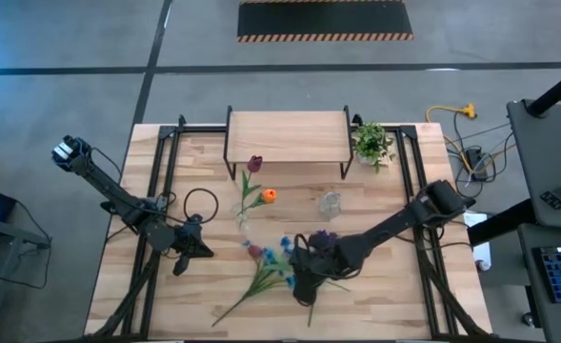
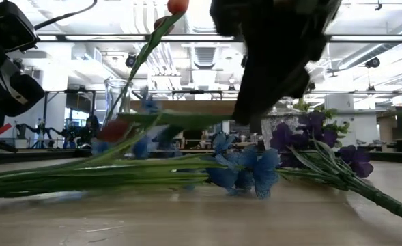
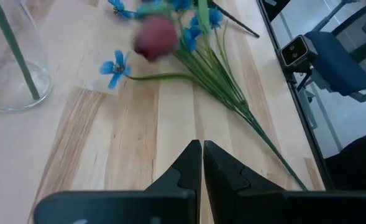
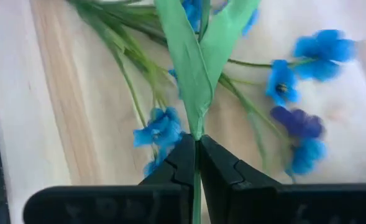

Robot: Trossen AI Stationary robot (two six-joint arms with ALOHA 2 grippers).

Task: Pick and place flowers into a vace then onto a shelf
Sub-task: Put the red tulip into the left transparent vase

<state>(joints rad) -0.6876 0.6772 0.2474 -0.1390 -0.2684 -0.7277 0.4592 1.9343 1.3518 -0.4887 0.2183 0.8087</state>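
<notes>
Loose flowers lie at the table's near middle: a blue spray (image 1: 266,276), a purple bunch (image 1: 323,238) and a dark red tulip head (image 1: 251,250). A clear glass vase (image 1: 246,216) stands upright with a dark tulip (image 1: 254,164) and an orange bud (image 1: 269,196) in it. The shelf (image 1: 288,138) stands at the far edge. My right gripper (image 1: 302,272) is low over the loose flowers, shut on a green stem. My left gripper (image 1: 202,250) is shut and empty, left of the flowers, pointing at them (image 3: 202,144). My right gripper (image 4: 197,142) pinches a thin green stem (image 4: 197,134) between its two fingers, just behind the spot where two long leaves (image 4: 198,56) fork off. The fingers lie along the stem. The leaves reach forward above the blue blossoms (image 4: 161,130) on the table.
A second small clear glass (image 1: 330,203) stands right of the vase. A leafy potted plant (image 1: 371,143) sits at the shelf's right end. A black cable loop (image 1: 201,202) lies near the left arm. Bare wood shows along the near edge (image 1: 385,305).
</notes>
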